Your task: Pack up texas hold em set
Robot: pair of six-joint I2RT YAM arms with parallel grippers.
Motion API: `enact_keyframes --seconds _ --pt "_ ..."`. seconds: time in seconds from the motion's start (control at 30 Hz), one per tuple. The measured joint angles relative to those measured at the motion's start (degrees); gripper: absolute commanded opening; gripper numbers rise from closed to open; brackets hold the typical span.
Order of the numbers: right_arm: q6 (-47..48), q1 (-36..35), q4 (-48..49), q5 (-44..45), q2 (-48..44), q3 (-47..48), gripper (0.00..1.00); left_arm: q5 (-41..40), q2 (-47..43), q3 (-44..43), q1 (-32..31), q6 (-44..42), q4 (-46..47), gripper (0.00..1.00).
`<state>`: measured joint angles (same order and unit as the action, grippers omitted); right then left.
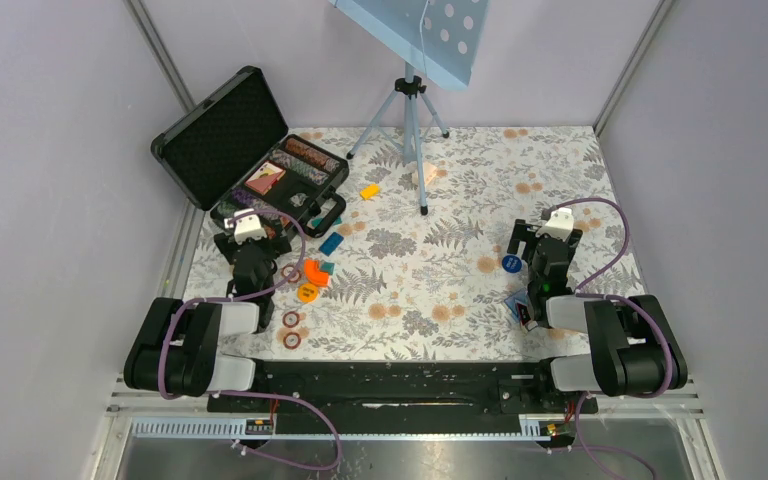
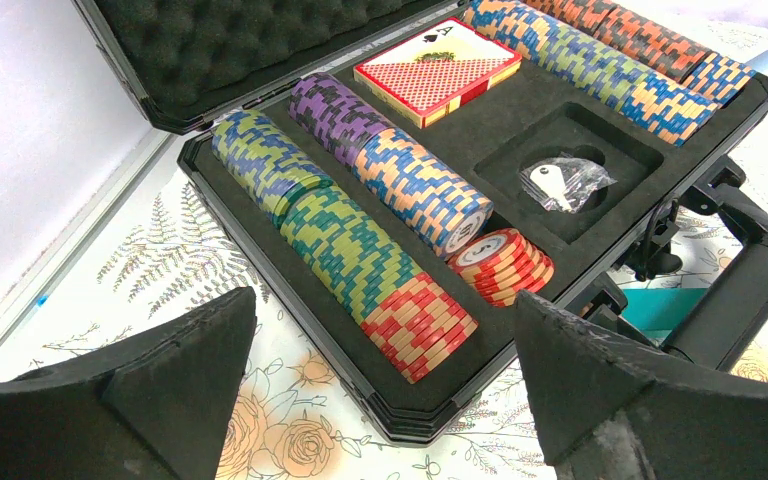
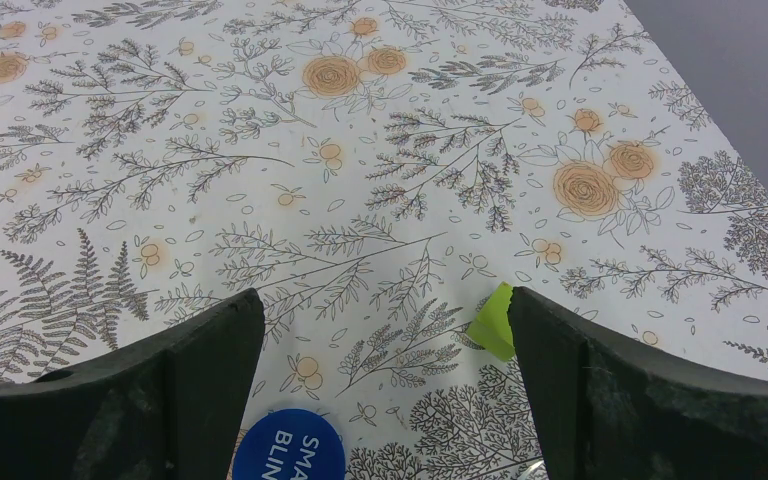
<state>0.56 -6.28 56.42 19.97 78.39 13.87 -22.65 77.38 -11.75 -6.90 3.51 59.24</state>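
Observation:
The black briefcase [image 1: 222, 130] lies open at the far left, lid up. In the left wrist view its foam tray [image 2: 550, 110] holds rows of striped chips [image 2: 360, 245], a red card deck [image 2: 436, 72], a short stack of red chips [image 2: 500, 265] and a bagged key [image 2: 565, 185]. My left gripper [image 1: 250, 240] [image 2: 385, 340] is open and empty over the case's near corner. Three loose chips [image 1: 291, 318] lie by the left arm. A blue deck [image 1: 522, 310] lies by the right arm. My right gripper [image 1: 532, 245] [image 3: 382, 320] is open and empty over a blue round button [image 3: 290, 447] [image 1: 511, 263].
An orange curved piece [image 1: 314, 272], an orange disc [image 1: 307, 293], teal blocks [image 1: 331, 243] and a yellow block [image 1: 369, 190] lie near the case. A green scrap [image 3: 493, 322] lies near the right finger. A tripod [image 1: 412, 120] stands at the back.

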Motion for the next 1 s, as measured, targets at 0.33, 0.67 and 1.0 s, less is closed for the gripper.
enact_keyframes --seconds 0.33,0.67,1.0 --pt "0.0 0.0 -0.02 0.0 0.0 0.0 0.98 0.0 -0.02 0.0 0.0 -0.02 0.0 0.99" --pt "0.0 0.0 -0.02 0.0 0.0 0.0 0.98 0.0 -0.02 0.0 -0.22 -0.09 0.02 0.99" --pt "-2.8 0.0 -13.55 0.02 -10.05 3.58 0.98 -6.27 -11.13 -7.48 -5.66 0.61 -19.26 0.99"
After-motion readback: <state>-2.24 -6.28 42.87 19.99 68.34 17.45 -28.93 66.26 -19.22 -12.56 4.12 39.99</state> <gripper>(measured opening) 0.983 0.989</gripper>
